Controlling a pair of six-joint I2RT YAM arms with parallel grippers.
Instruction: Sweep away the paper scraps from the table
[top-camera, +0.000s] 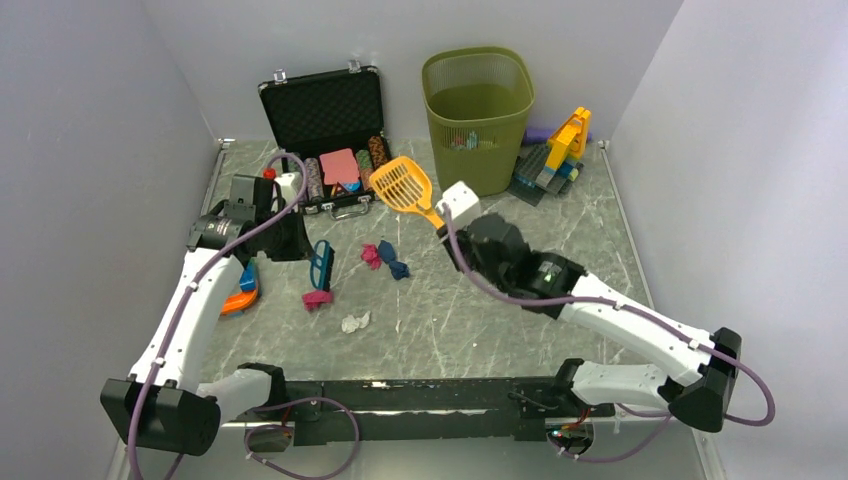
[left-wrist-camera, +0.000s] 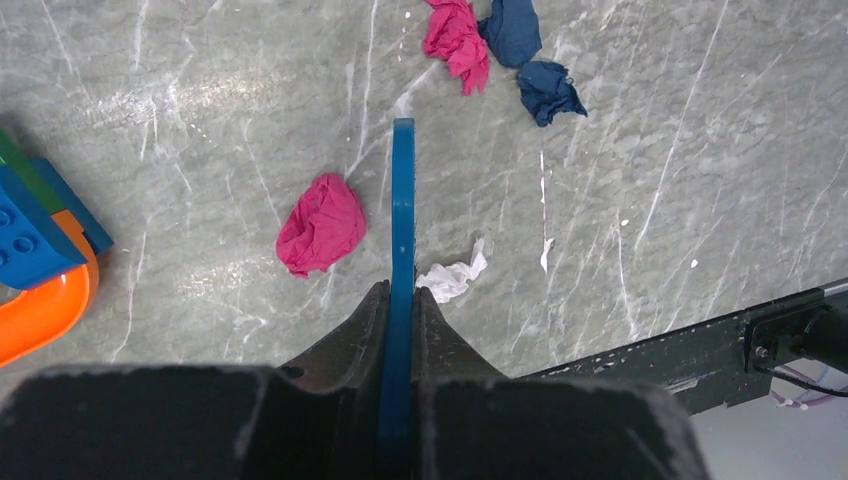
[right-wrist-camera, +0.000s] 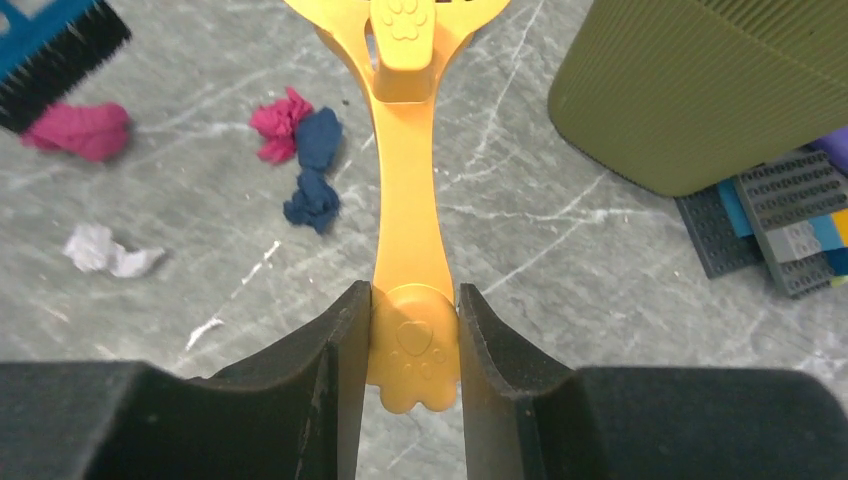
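Five paper scraps (top-camera: 318, 298) on table (top-camera: 480, 315)

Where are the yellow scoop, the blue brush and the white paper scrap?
yellow scoop (right-wrist-camera: 410, 215): right wrist view, on its handle.
blue brush (left-wrist-camera: 402, 220): left wrist view, on its thin edge.
white paper scrap (top-camera: 355, 322): top view, on its middle.

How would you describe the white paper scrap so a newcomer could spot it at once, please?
Start at the black bar along the table's near edge. The scrap lying nearest it, just right of a pink wad, is the only white one.
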